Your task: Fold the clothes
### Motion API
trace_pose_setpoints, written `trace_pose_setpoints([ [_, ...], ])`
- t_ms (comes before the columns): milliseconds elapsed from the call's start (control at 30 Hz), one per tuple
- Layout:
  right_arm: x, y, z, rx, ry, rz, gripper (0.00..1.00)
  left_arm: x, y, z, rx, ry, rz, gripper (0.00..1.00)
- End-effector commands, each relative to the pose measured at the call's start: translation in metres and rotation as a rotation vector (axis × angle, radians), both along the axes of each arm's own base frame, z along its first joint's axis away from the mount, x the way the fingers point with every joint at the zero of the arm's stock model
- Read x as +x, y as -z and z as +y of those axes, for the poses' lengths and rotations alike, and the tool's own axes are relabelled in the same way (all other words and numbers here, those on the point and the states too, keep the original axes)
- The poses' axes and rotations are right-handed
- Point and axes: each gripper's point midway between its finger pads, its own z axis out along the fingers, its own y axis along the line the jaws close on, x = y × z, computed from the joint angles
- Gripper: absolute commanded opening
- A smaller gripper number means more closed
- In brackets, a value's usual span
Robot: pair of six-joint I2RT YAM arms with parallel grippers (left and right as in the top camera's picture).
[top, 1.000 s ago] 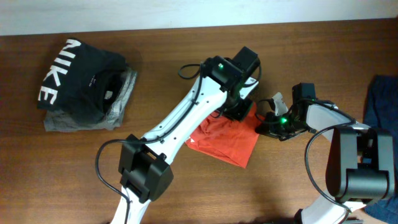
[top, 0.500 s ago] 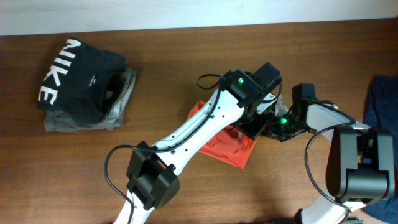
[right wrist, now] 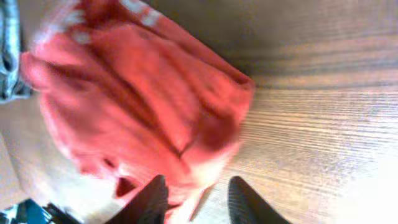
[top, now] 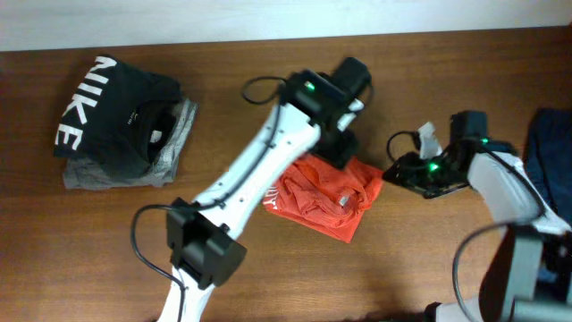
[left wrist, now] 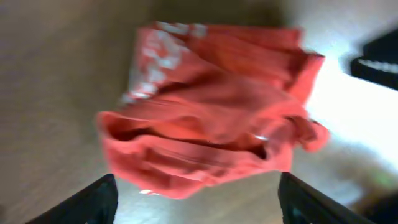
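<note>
Starting far left with a black NIKE garment (top: pixel 121 107) heaped on a grey garment (top: pixel 116 174) — not part of this job, so best ignored. Moving right to the left gripper (left wrist: pixel 199 205), hanging over the far edge of the T-shirt (top: pixel 326 192), jaws spread wide with nothing between them. Around mid-table (top: pixel 268 54), the shirt itself: a rumpled red-orange bundle, white lettering showing on its left side, a loose puffy edge on the right. Hardly a neat fold yet, going by the wrinkles. Just right of the shirt, the right gripper (right wrist: pixel 199 199), low over the wood, parted roughly halfway and empty as far as can be told, though pretty blurry in the wrist view. Furthest right, a bit of blue cloth (top: pixel 545 143) at the table edge.

For doing this step properly, probably something like: come in low on the two right-hand corners and pinch a clean corner each, not a random bunch of layers. Lift only enough to clear the table, carry across together at the same pace, lay down flat — then smooth outward before letting go. Also worth keeping both wrists out of each other's way, being so close over the same cloth
</note>
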Motion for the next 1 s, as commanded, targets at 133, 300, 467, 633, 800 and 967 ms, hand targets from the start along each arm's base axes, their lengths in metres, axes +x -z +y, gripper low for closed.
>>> trace_pose_setpoints([
  [133, -0.005, -0.03, 0.048, -0.094, -0.283, -0.182, 0.41, 0.044, -0.004, 0.055, 0.018, -0.145, -0.028, 0.84],
  [300, 0.006, -0.008, 0.065, -0.321, -0.365, -0.212, 0.44, 0.055, -0.003, 0.076, 0.014, -0.196, -0.018, 0.84],
  [467, 0.02, 0.012, 0.069, -0.5, -0.406, -0.236, 0.5, 0.057, -0.003, 0.084, 0.02, -0.213, -0.008, 0.84],
  [633, 0.014, 0.021, 0.08, -0.516, -0.482, -0.236, 0.53, 0.057, -0.003, 0.084, 0.019, -0.213, -0.01, 0.85],
  [800, 0.024, 0.017, 0.09, -0.512, -0.484, -0.291, 0.4, 0.061, -0.004, 0.082, 0.009, -0.213, -0.024, 0.87],
  [967, 0.009, 0.022, 0.085, -0.514, -0.504, -0.227, 0.5, 0.06, -0.003, 0.082, 0.012, -0.213, -0.019, 0.87],
])
